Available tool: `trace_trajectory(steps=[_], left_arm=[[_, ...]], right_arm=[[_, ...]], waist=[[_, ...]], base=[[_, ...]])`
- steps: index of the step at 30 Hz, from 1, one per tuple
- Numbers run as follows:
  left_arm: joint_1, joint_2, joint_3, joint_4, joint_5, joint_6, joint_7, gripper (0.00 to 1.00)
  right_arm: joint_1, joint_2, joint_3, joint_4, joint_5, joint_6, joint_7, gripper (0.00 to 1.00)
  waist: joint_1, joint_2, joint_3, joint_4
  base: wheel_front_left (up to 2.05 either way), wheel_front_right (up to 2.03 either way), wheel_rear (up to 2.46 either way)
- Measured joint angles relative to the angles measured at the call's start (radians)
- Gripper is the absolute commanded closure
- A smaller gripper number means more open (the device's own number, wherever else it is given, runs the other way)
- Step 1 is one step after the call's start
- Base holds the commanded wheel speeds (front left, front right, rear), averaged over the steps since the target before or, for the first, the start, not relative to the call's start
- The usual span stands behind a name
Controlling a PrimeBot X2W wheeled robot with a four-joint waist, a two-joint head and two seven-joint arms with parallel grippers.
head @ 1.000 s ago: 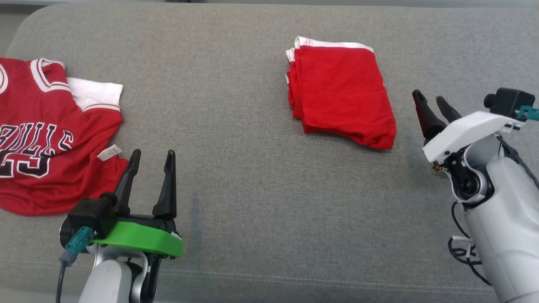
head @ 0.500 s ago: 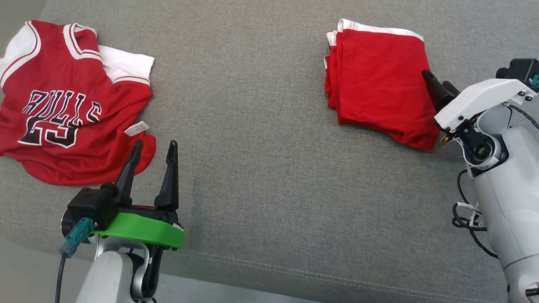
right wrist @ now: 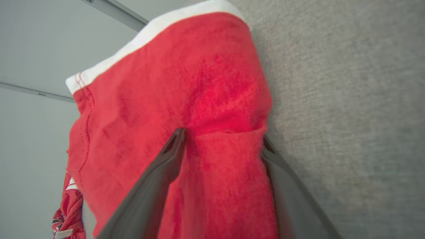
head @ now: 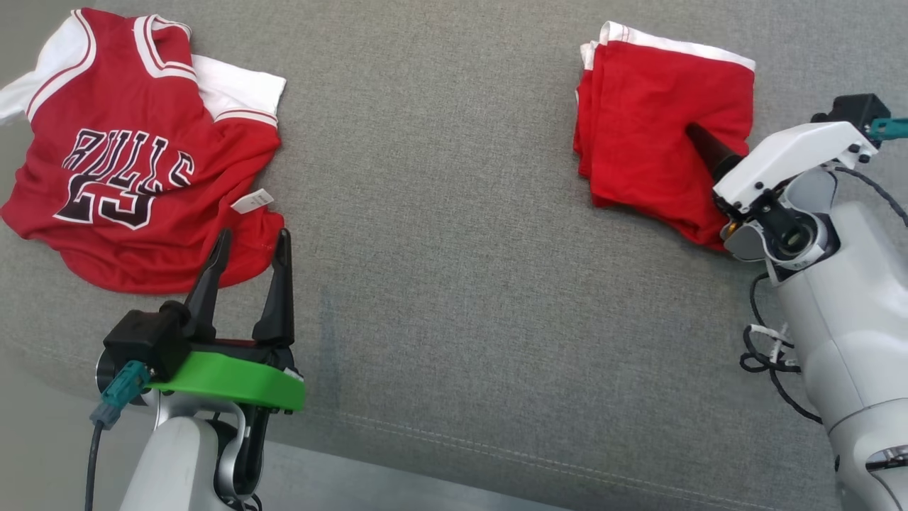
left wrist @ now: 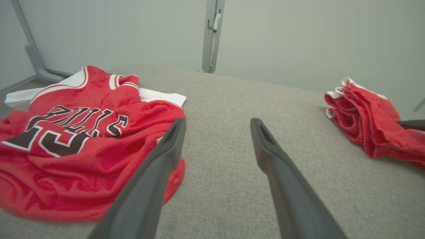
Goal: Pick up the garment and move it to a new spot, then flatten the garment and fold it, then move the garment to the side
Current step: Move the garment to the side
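Your folded red garment [head: 660, 135] is lying on the grey cushion [head: 440, 248], and your right tool [right wrist: 223, 135] is now reaching in over its right side, fingers spread and straddling a ridge of cloth without pinching, so you are likely setting up the move aside. Well to its left, your left tool [head: 254, 234], also spread, is hovering by a jersey [head: 128, 142] reading "BULLS" over "23".
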Motion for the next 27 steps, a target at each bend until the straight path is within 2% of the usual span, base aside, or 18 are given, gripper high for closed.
trace_trajectory(steps=[1, 2, 3, 11, 20, 23, 27], left_arm=[[0.0, 0.0, 0.0, 0.0, 0.0, 0.0, 0.0, 0.0], [0.0, 0.0, 0.0, 0.0, 0.0, 0.0, 0.0, 0.0], [-0.001, 0.0, 0.001, 0.001, 0.0, 0.0, 0.0, 0.0], [-0.002, -0.002, 0.006, 0.004, 0.0, 0.0, 0.0, 0.0], [-0.002, -0.002, 0.032, 0.004, 0.0, 0.0, 0.0, 0.0], [-0.001, -0.001, 0.033, 0.002, 0.001, 0.0, 0.0, 0.0], [0.0, 0.003, 0.032, -0.008, 0.002, 0.0, 0.0, 0.0]], right_arm=[[-0.004, 0.007, 0.006, 0.005, 0.001, 0.004, 0.0, 0.18], [-0.008, 0.011, 0.009, 0.011, 0.001, 0.008, 0.0, 0.74], [-0.011, 0.011, 0.01, 0.017, 0.001, 0.014, 0.002, 1.0], [-0.028, 0.004, 0.011, 0.043, -0.01, 0.04, -0.043, 1.0], [-0.05, -0.007, 0.025, 0.072, -0.02, 0.094, -0.076, 1.0], [-0.05, -0.022, 0.037, 0.076, -0.021, 0.109, -0.075, 1.0], [-0.059, -0.08, 0.035, 0.076, -0.033, 0.117, -0.082, 1.0]], waist=[[0.0, 0.0, -0.001, 0.001], [0.0, 0.0, -0.001, 0.001], [0.0, 0.0, -0.002, 0.001], [0.0, 0.0, -0.012, -0.003], [0.0, 0.0, -0.029, -0.043], [0.0, 0.0, -0.033, -0.065], [0.0, 0.0, -0.035, -0.106]], base=[[0.0, 0.0, 0.0], [0.0, 0.0, 0.0], [0.0, 0.0, 0.0], [0.0, 0.0, 0.0], [0.0, 0.0, 0.0], [0.0, 0.0, 0.0], [0.0, 0.0, 0.0]])
